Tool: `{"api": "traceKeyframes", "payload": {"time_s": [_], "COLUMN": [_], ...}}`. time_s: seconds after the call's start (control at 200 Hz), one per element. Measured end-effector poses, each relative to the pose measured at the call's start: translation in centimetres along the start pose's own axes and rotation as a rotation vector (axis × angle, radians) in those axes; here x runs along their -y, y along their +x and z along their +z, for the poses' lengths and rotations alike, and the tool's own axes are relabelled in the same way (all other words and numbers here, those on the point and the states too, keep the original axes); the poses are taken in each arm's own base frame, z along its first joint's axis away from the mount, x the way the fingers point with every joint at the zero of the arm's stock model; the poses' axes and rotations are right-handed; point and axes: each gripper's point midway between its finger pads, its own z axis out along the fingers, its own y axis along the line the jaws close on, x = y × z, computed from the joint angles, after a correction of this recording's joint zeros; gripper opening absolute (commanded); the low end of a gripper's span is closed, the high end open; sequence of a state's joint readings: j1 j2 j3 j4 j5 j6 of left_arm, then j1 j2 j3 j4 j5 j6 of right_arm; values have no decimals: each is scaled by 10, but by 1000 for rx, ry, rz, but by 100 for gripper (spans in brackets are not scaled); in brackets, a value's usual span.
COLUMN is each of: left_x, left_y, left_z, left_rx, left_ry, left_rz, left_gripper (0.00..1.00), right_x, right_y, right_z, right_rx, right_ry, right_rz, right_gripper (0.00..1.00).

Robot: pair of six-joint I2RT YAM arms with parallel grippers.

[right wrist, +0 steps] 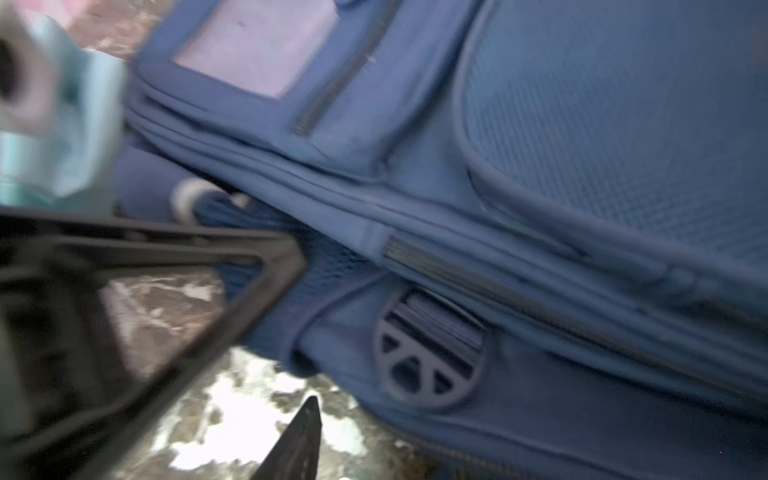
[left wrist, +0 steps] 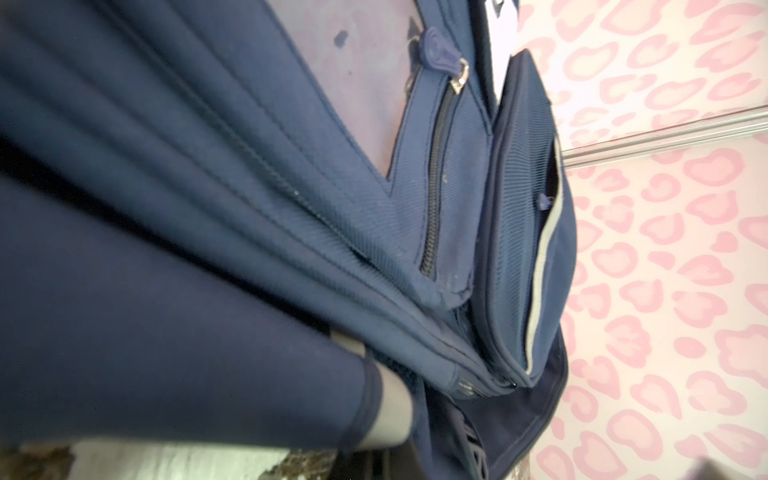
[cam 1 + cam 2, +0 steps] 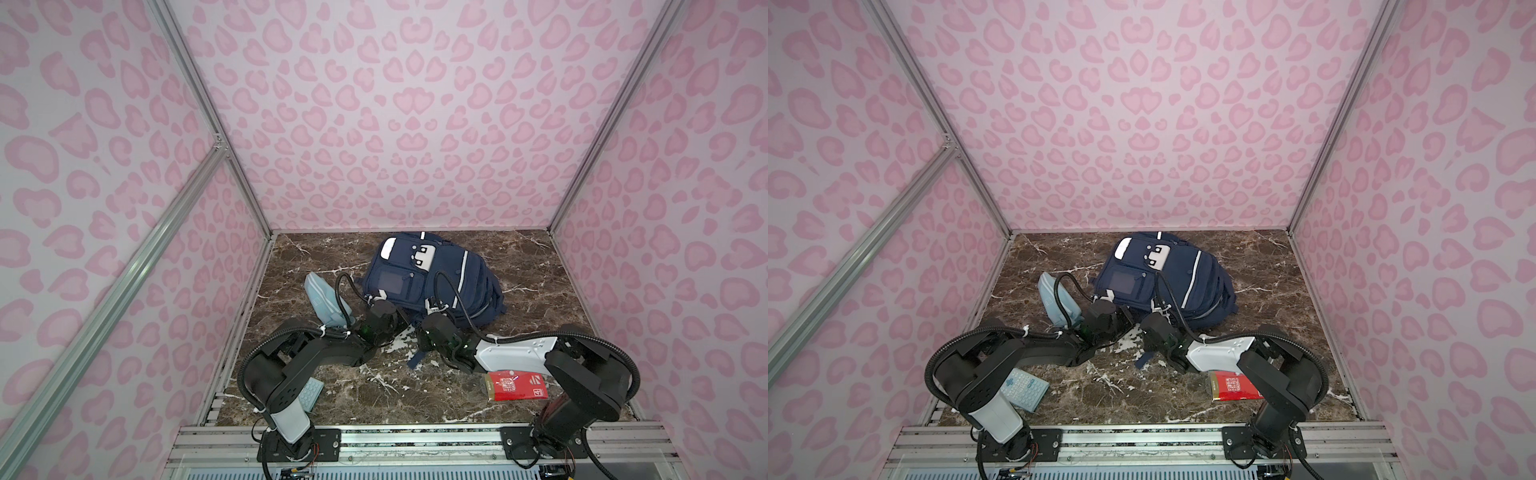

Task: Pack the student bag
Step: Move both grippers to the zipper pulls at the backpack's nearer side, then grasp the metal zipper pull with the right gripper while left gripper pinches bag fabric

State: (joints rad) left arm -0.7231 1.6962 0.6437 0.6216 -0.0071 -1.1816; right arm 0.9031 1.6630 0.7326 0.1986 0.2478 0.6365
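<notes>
my left end effector is clamped fully shut, pressed up against the near edge of the student bag. in my left wrist view navy cloth fills the whole left of the frame, so my own fingers are hidden and i cannot tell whether any fabric is pinched between them. my right end effector sits just right of it, at the same edge of the bag. its wrist view is smeared with blur and shows one dark fingertip at the bottom edge, so i cannot tell how wide it stands, and nothing shows in its grip.

the bag lies front up in the middle of both top views, toward the back of the brown marble bench. the white patch with dark marks is at its far end, and the grey window pocket lies closer to me. there is lettering on a strap at the bottom of the left wrist frame, but it is cut off and unreadable. a zip pull near the top carries a round emblem that i cannot make out.

left of the bag lies a light-blue pouch, partly behind my cable. at lower right a red packet carries white print too small to read, its top edge under my right arm. at lower left a pale blue keypad shows, one corner hidden by my left arm.
</notes>
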Motion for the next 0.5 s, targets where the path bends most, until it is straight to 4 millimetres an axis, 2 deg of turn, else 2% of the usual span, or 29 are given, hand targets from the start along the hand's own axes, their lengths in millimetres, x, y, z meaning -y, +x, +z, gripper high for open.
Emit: {"api": "traceKeyframes", "payload": {"time_s": [0.12, 0.145, 0.18, 0.225, 0.45, 0.505], "left_x": [-2, -2, -3, -4, 0, -1], "left_y": [3, 3, 4, 5, 0, -1], "left_z": [0, 0, 1, 1, -4, -5], "left_rx": [-11, -14, -16, -19, -9, -18], "left_ry": [-1, -2, -4, -6, 7, 4], "left_rz": [-1, -2, -2, -2, -4, -2], "left_gripper": [3, 3, 3, 3, 3, 3], "right_x": [-1, -3, -4, -6, -13, -13], "right_y": [-6, -8, -10, -12, -18, -18], "right_z": [9, 10, 12, 13, 14, 12], "right_rx": [27, 34, 42, 51, 71, 71], "right_ry": [20, 21, 22, 24, 5, -1], "right_rz": [-14, -21, -32, -49, -92, -100], "right_gripper": [47, 41, 28, 20, 0, 0]}}
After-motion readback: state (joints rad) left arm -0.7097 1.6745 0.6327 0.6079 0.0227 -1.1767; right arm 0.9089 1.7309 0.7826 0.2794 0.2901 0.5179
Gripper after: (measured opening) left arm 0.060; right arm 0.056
